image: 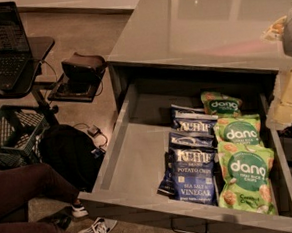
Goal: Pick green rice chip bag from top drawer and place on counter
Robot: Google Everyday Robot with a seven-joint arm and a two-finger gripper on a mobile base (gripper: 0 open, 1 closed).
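Observation:
The top drawer (138, 154) is pulled open below the counter (194, 25), with its dark pull handle (189, 232) at the front. Three green rice chip bags lie in a row along its right side: the nearest and largest (246, 176), a middle one (237, 130) and a far one (220, 103). Dark blue Kettle chip bags (194, 173) lie just left of them. My gripper (287, 98) shows as pale blocks at the right edge. It is above the drawer's right wall, to the right of the green bags and apart from them.
A person's legs and sneakers (88, 228) are at the bottom left, near the drawer's front corner. A laptop (3, 43) on a stand, a black crate (12, 138), a dark bag (68, 154) and a black device on a shelf (82, 70) stand to the left.

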